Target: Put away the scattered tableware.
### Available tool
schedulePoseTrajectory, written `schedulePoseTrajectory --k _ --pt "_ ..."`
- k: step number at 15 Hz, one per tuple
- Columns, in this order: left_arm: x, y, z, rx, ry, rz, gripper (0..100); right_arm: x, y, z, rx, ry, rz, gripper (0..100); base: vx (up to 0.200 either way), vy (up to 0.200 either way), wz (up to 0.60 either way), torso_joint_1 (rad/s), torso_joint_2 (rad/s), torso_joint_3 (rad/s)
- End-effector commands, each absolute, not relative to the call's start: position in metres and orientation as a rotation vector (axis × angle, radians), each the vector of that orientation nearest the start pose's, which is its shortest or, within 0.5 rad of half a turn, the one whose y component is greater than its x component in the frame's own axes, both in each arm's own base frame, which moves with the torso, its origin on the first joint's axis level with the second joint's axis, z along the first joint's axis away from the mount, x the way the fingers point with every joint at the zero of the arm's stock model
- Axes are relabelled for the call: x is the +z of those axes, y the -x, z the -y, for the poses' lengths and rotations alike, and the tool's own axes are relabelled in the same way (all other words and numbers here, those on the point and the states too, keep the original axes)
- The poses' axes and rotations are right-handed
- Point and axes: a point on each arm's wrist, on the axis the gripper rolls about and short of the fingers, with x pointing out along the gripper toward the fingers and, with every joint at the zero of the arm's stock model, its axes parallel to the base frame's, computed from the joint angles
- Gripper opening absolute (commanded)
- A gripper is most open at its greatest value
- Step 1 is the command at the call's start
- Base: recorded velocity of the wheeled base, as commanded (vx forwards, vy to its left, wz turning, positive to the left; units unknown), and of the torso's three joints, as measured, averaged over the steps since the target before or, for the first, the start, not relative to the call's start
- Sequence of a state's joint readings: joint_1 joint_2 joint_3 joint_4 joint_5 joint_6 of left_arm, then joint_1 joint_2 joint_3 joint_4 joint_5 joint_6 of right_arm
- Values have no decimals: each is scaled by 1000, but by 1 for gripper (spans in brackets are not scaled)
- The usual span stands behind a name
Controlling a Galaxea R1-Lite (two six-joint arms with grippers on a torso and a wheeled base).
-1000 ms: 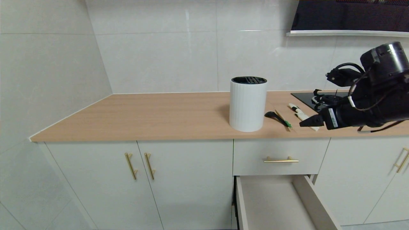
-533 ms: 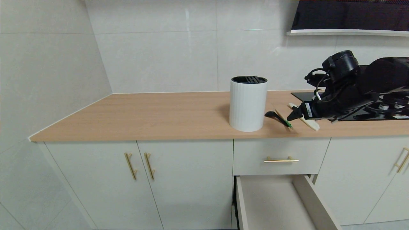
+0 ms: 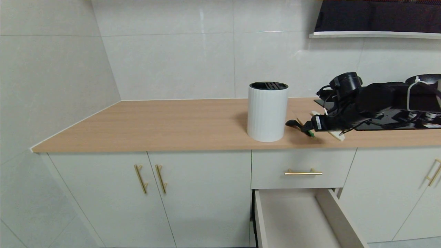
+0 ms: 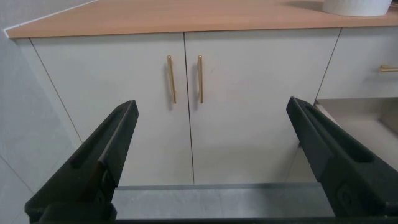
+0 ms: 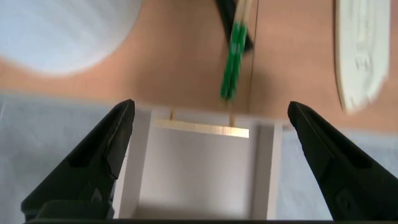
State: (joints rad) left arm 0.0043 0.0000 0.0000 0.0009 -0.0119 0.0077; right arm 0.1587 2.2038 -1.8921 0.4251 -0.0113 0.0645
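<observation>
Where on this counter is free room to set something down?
The countertop is bare from the left wall to the white holder; the open drawer looks empty too. Crowded: between holder and cooktop, chopsticks, black spoon and white utensil lie by the right gripper.

White-tiled wall (image 3: 172, 62), cream cabinets (image 3: 151, 193)

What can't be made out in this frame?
- Black spoon: head view, handle hidden behind the right gripper.
- White utensil: right wrist view, blurred, cut off by the edge.
- White holder: head view, contents hidden by its wall.
- Open drawer: head view, front cut off by the edge.
</observation>
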Motion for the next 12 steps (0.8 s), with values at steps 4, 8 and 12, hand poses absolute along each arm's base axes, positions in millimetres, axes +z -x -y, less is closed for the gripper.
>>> schedulePoseTrajectory --k 4,8,12 --pt "75 23 0 -8 -8 0 100 157 -463 -71 83 11 -734 100 0 0 0 0 0 0" --pt "75 23 0 -8 -8 0 100 153 -470 -69 70 -5 -730 100 0 0 0 0 0 0" --pt "75 23 0 -8 -8 -2 100 145 -476 -67 60 -17 -737 100 0 0 0 0 0 0"
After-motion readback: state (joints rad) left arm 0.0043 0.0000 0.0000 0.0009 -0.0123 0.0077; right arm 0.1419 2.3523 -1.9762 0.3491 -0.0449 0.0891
